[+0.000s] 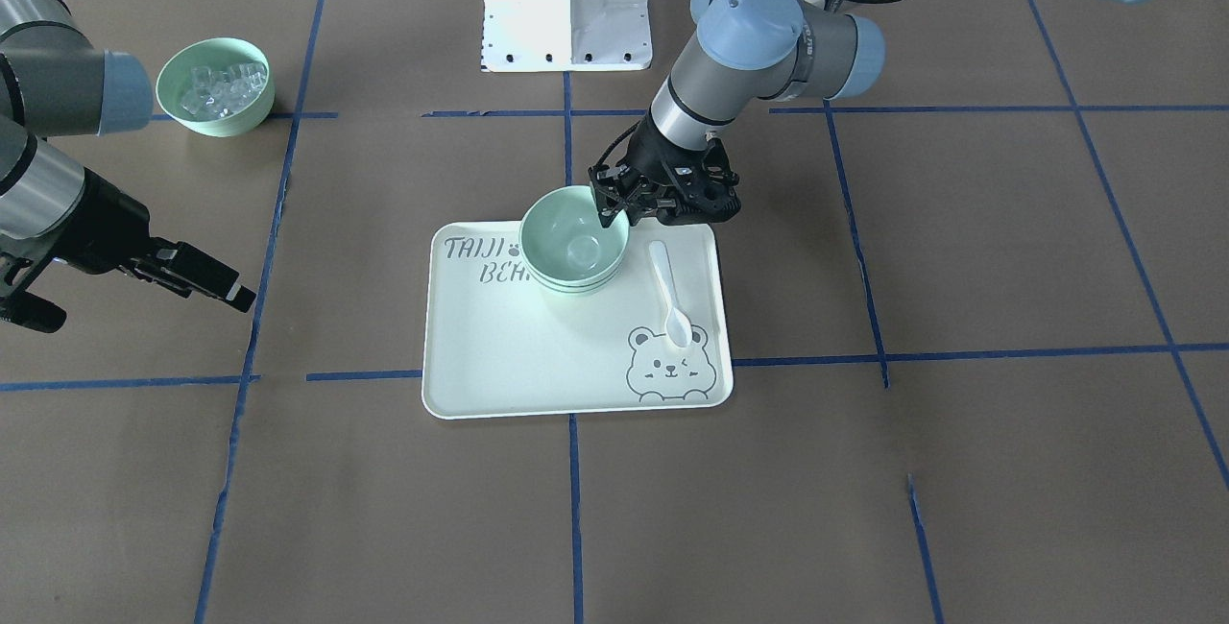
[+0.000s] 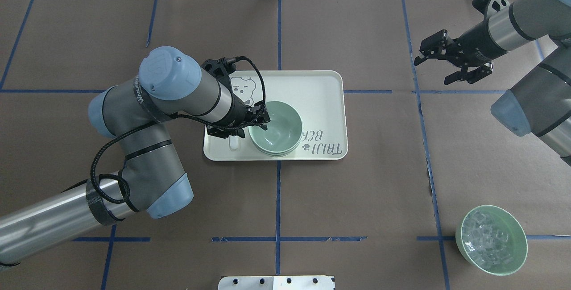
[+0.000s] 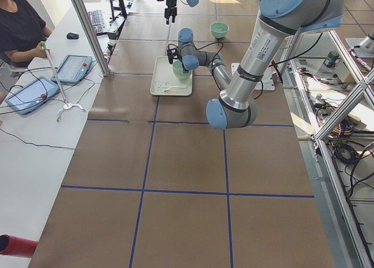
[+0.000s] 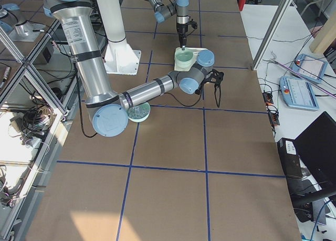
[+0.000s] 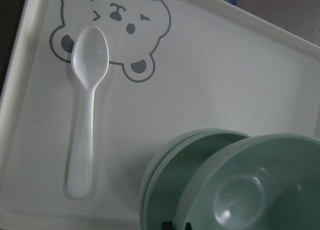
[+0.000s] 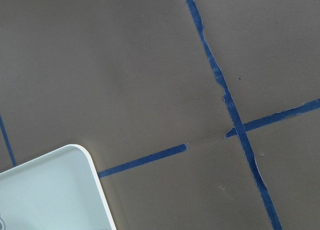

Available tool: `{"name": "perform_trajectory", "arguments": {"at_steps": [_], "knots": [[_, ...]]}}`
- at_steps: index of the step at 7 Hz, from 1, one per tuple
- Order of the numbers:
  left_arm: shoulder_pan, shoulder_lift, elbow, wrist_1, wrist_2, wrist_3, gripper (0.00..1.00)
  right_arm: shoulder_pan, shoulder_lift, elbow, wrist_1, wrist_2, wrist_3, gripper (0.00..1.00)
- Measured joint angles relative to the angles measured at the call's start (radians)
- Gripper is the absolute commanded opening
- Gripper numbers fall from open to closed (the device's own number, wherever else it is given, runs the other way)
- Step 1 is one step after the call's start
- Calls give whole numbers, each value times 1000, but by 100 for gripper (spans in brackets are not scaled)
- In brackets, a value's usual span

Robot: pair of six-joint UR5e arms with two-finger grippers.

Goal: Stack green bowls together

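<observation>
Three pale green bowls (image 1: 576,245) sit nested at the near-robot end of the bear-print tray (image 1: 518,365). In the overhead view the stack (image 2: 279,134) shows several rims. My left gripper (image 1: 610,216) (image 2: 263,122) is opening at the rim of the top bowl (image 5: 260,190). That bowl sits tilted in the two lower bowls (image 5: 170,190). My right gripper (image 2: 432,71) (image 1: 144,309) is open and empty, above bare table far to the right of the tray.
A white plastic spoon (image 1: 669,293) (image 5: 87,115) lies on the tray beside the bowls. A green bowl of clear cubes (image 2: 490,240) (image 1: 216,86) stands near the robot's right side. The white robot base (image 1: 566,0) is behind the tray. A tray corner (image 6: 45,195) shows in the right wrist view.
</observation>
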Motion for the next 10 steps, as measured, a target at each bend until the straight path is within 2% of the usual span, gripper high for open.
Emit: {"name": "perform_trajectory", "arguments": {"at_steps": [2, 4, 5, 7, 9, 10], "knots": [[-27, 40, -54, 1, 3, 31, 100, 19, -3, 0, -2, 4, -4, 100], [-129, 167, -181, 5, -8, 200, 100, 88, -25, -25, -7, 35, -127, 100], [-214, 249, -225, 7, -43, 333, 100, 137, -42, -67, -8, 53, -261, 100], [-424, 430, -268, 7, -175, 690, 100, 243, -54, -198, -22, 76, -559, 100], [-627, 575, -247, 10, -270, 1086, 100, 336, -54, -276, -114, 82, -833, 100], [-728, 610, -204, 36, -286, 1286, 100, 383, -54, -286, -188, 87, -954, 100]]}}
